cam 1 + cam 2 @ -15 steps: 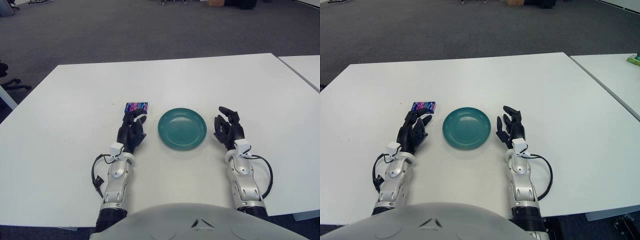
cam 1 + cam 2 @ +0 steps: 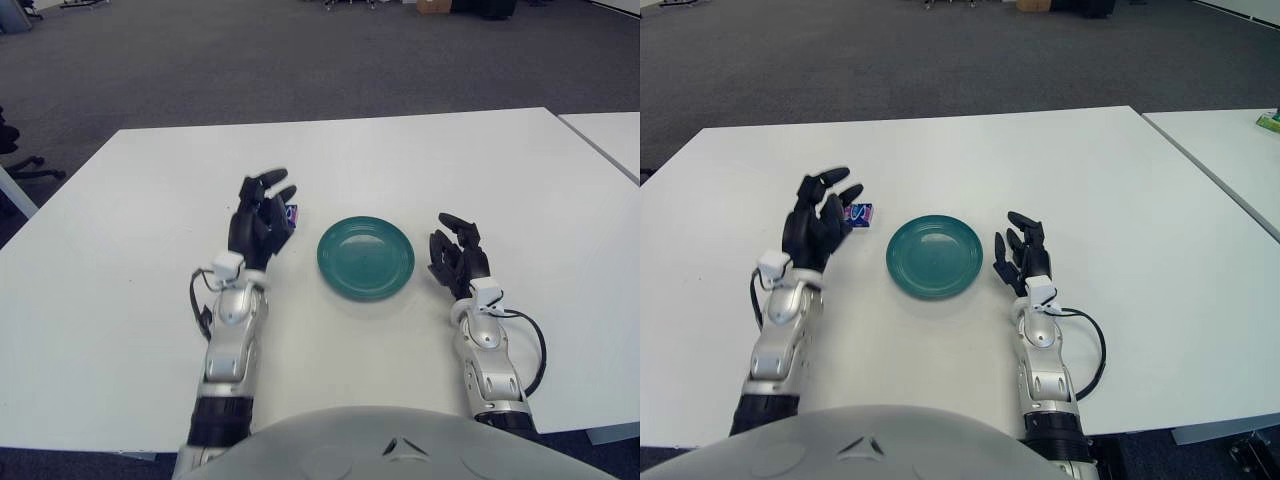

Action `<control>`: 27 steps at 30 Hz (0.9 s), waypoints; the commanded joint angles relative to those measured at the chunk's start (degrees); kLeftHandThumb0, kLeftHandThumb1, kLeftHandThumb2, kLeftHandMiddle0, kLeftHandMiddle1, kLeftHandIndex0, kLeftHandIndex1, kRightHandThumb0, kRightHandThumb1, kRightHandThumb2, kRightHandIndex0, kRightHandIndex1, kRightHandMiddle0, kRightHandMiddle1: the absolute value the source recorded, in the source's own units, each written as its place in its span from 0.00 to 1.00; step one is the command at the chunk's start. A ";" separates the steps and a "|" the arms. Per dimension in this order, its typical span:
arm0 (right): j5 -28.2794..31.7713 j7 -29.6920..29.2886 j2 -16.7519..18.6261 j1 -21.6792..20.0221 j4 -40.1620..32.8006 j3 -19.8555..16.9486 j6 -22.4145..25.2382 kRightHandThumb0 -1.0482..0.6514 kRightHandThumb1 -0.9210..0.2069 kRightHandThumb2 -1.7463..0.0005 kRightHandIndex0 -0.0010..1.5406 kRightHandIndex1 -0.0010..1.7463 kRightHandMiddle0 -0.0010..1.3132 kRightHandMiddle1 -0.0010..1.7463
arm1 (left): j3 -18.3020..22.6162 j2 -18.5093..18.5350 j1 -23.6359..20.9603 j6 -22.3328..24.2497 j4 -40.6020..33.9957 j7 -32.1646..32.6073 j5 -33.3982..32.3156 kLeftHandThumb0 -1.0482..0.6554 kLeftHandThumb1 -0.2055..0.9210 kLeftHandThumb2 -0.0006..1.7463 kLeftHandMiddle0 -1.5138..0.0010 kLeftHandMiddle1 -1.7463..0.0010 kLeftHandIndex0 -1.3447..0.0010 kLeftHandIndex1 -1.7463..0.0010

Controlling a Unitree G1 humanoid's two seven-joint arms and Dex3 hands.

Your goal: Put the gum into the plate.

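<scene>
A teal plate [image 2: 366, 256] lies on the white table [image 2: 400, 160] in front of me. The gum, a small purple and blue pack [image 2: 860, 213], lies flat just left of the plate and is mostly hidden behind my left hand [image 2: 262, 212]. That hand is raised above the table with its fingers spread, directly over and in front of the pack, holding nothing. My right hand [image 2: 456, 252] shows just right of the plate, fingers relaxed and empty.
A second white table [image 2: 1240, 150] stands at the right with a narrow gap between the two; a small green item [image 2: 1268, 121] lies on it. Grey carpet lies beyond the far edge.
My left hand has lifted off the table and moved forward, now covering most of the gum pack. The pack, the plate and the right hand have not moved.
</scene>
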 commanded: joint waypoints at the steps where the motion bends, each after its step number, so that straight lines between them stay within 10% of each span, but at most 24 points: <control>1: 0.53 0.35 0.43 0.59 3.03 -0.02 3.12 0.27 0.00 0.66 0.34 0.02 0.01 0.53 | 1.61 2.73 -5.60 1.14 2.85 0.74 2.22 0.19 1.00 0.41 0.77 0.63 0.89 0.41; 7: 0.34 0.26 0.46 -0.06 4.27 0.09 2.53 0.26 0.00 0.66 0.34 0.01 0.01 0.52 | 2.98 8.97 -11.45 3.67 9.50 -3.36 2.90 0.23 1.00 0.42 0.79 0.66 0.94 0.43; 17: 0.63 0.76 0.63 -0.77 5.78 0.15 1.35 0.26 0.00 0.66 0.32 0.01 0.01 0.53 | -4.82 27.90 -22.19 -9.51 28.52 -7.35 22.02 0.19 1.00 0.36 0.79 0.78 0.97 0.43; 27: 0.31 0.28 0.67 -1.11 7.24 -0.05 0.69 0.26 0.00 0.65 0.33 0.01 0.01 0.53 | -13.89 32.61 -37.22 -17.77 53.74 -3.65 33.56 0.12 1.00 0.29 0.81 0.86 0.99 0.43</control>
